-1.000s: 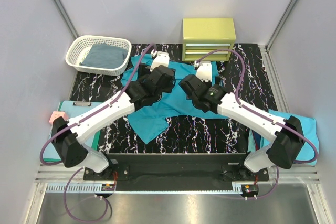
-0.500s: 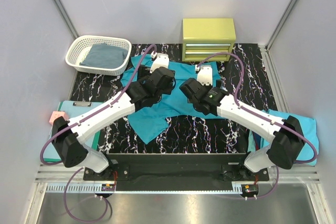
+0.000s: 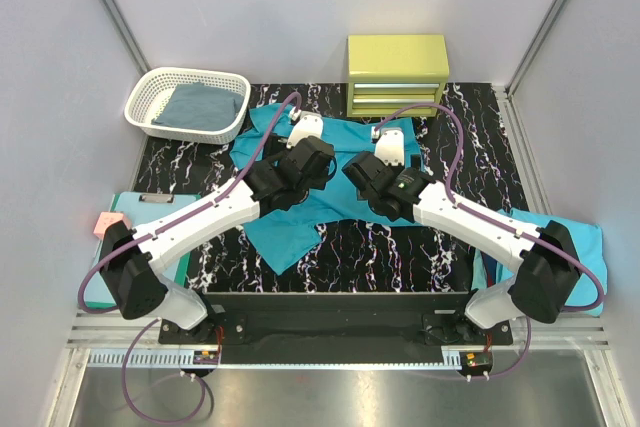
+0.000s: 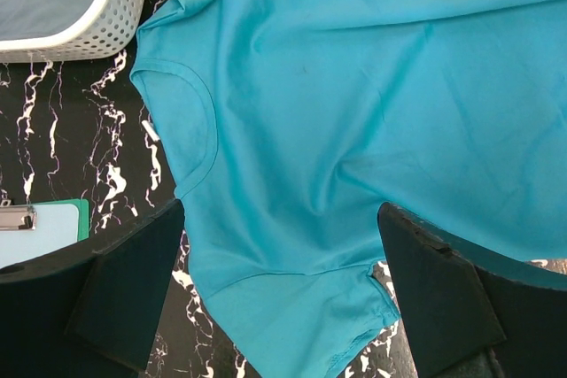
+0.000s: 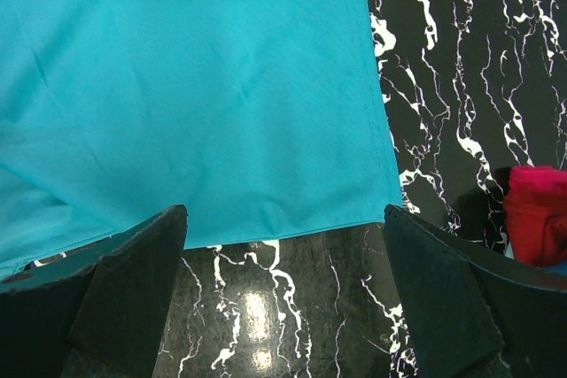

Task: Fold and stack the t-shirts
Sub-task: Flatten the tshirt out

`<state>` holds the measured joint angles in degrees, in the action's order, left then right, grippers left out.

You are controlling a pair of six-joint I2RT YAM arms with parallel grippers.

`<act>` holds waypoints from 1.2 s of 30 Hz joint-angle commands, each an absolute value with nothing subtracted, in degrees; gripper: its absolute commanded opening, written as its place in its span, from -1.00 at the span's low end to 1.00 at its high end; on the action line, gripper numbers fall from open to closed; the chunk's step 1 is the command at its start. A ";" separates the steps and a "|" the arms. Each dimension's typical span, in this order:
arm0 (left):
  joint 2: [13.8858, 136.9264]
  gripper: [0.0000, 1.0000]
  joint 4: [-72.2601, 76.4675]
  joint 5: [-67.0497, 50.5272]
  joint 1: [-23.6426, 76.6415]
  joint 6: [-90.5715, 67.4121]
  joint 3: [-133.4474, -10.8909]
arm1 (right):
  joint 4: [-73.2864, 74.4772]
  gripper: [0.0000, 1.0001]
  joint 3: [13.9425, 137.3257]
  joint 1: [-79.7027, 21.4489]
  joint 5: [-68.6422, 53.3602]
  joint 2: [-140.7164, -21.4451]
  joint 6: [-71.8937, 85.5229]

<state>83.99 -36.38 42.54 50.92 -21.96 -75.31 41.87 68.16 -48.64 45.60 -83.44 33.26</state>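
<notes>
A teal t-shirt (image 3: 292, 232) lies spread on the black marble table. My left gripper (image 3: 302, 150) hovers open over it. In the left wrist view its collar (image 4: 190, 121) is at the left and a sleeve (image 4: 301, 325) lies between the open gripper's (image 4: 282, 298) fingers (image 4: 115, 289). My right gripper (image 3: 386, 165) is open over the shirt's other end. The right wrist view shows the hem corner (image 5: 385, 205) and bare table between the gripper's (image 5: 283, 298) fingers (image 5: 461, 298). Neither holds anything. A lighter turquoise shirt (image 3: 588, 247) lies at the right edge.
A white basket (image 3: 150, 97) at the back left holds a folded grey-blue cloth (image 3: 200, 105). A yellow-green drawer box (image 3: 397, 75) stands at the back. A mint clipboard (image 3: 100, 287) and a pink block (image 3: 108, 224) lie at the left. A red cloth (image 5: 536, 214) shows right of the hem.
Both wrists have shifted slightly toward the near side over the teal shirt. Both grippers stay open, and the shirt has not moved.
</notes>
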 commanded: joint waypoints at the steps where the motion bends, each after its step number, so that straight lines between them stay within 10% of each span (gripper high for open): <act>1: 81.91 0.95 -35.77 42.63 51.33 -23.64 -75.06 | 40.87 0.98 68.03 -49.04 45.18 -81.74 33.22; 36: 77.87 0.95 -41.48 42.63 52.65 -30.76 -68.64 | 31.82 0.96 66.18 -49.04 35.77 -90.79 27.96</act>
